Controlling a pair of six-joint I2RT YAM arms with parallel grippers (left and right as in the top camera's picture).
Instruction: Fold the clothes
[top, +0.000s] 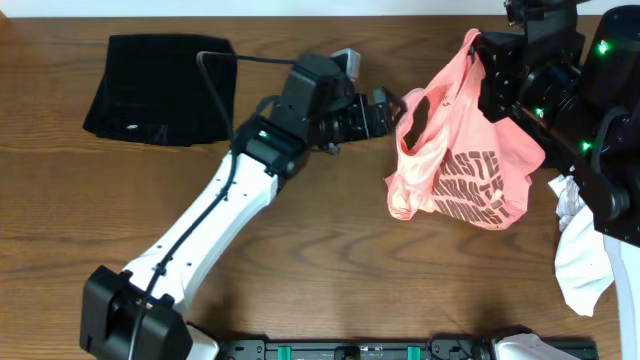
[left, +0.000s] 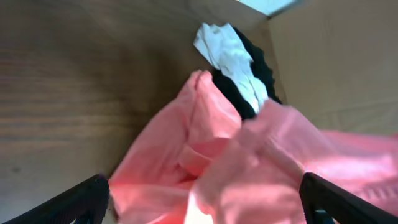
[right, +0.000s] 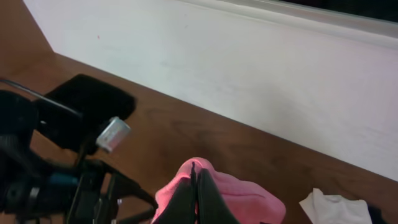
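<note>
While the right gripper (right: 196, 182), clamped shut, holds the salmon-pink T-shirt (top: 462, 160) up at the surface's (top: 330, 240) far right, the left gripper (top: 392, 112) stands wide open at its left edge, empty.

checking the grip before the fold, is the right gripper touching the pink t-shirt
Touching. The right wrist view shows the right gripper shut on a pinch of the pink t-shirt.

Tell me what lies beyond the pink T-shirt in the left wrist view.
A white garment lying against a black garment, on the wooden table. The pink T-shirt covers their near ends, so their full extent cannot be seen.
</note>
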